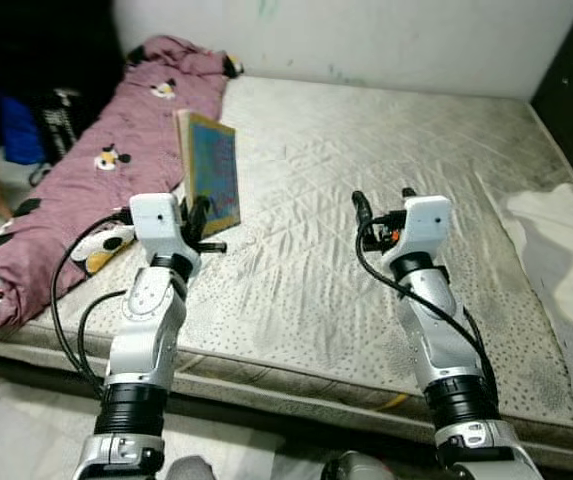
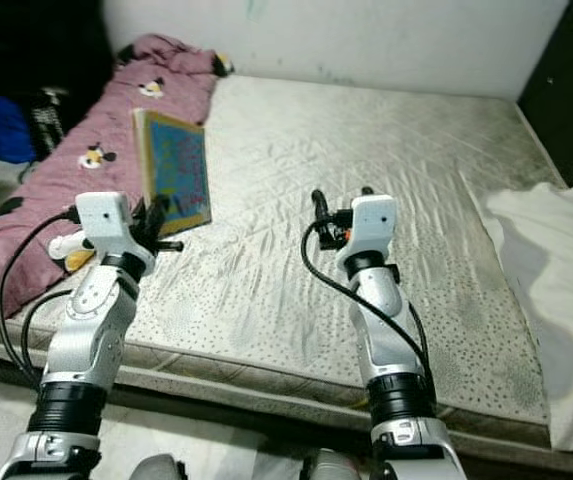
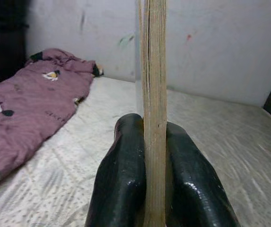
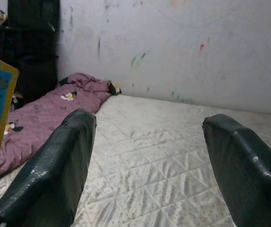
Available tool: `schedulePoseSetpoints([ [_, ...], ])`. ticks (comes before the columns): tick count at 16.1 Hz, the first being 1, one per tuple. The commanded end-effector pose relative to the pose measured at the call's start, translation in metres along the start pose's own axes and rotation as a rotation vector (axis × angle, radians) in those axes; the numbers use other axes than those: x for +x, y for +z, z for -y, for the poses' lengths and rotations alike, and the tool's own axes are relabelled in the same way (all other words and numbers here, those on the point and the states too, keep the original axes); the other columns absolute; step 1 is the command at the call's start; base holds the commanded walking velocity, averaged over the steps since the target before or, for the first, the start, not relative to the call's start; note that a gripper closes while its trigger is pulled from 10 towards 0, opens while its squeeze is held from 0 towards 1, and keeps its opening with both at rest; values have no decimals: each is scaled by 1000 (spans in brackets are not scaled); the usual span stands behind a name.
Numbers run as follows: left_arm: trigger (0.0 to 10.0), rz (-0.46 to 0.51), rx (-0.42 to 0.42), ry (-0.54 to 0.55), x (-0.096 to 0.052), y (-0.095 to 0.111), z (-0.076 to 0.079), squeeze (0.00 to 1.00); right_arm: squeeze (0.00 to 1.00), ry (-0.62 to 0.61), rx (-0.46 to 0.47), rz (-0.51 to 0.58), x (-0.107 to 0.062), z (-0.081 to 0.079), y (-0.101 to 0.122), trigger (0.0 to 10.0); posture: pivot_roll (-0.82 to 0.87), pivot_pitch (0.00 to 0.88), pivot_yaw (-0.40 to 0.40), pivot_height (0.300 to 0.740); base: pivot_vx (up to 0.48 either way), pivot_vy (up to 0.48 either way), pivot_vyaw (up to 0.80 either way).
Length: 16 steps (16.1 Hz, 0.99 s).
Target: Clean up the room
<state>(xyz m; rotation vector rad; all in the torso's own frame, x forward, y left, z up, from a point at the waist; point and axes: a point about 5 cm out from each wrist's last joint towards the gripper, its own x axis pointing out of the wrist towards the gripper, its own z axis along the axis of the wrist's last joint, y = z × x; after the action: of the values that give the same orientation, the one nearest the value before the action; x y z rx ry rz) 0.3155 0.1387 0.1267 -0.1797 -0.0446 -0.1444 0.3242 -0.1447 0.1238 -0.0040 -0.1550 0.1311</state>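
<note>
Blue-covered book (image 1: pixel 212 170) stands upright, left of frame centre, pinched by the left tool (image 1: pixel 202 225) above the mattress (image 1: pixel 366 150). Right tool (image 1: pixel 381 200) gapes wide, holding nothing. Best keep that grip firm and level during the carry.

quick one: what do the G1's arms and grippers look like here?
Both arms are silver with black ribbed bands near the elbow. A white boxy wrist block tops each. Left gripper and right gripper have long glossy black fingers. Loose black cables loop beside each forearm.
</note>
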Motion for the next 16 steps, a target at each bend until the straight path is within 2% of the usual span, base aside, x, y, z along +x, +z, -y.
schedulePoseSetpoints([
  [1, 10000, 48, 7, -48, 5, 10, 11, 0, 0, -20, -4, 5, 1, 5, 1, 10000, -53, 0, 9, 740, 0, -349, 0],
  [8, 10000, 56, 3, -47, 5, 11, 10, 0, 0, -15, -5, 12, 5, 5, 3, 10000, -48, 0, 2, 740, 0, -369, 0],
  [12, 10000, 58, 1, -54, 7, 11, 11, 0, 0, -20, -8, 5, 6, 6, 2, 10000, -52, 0, 0, 740, 0, -385, -753],
  [13, 10000, 60, 0, -56, 7, 11, 12, 0, 0, -18, -8, 6, 6, 7, 2, 10000, -52, 0, 0, 740, 0, -382, 0],
  [16, 10000, 75, -30, -62, 6, 11, 12, 0, 0, -11, -11, 6, 6, 5, 2, 10000, -51, 0, -4, 740, 0, 0, 0],
])
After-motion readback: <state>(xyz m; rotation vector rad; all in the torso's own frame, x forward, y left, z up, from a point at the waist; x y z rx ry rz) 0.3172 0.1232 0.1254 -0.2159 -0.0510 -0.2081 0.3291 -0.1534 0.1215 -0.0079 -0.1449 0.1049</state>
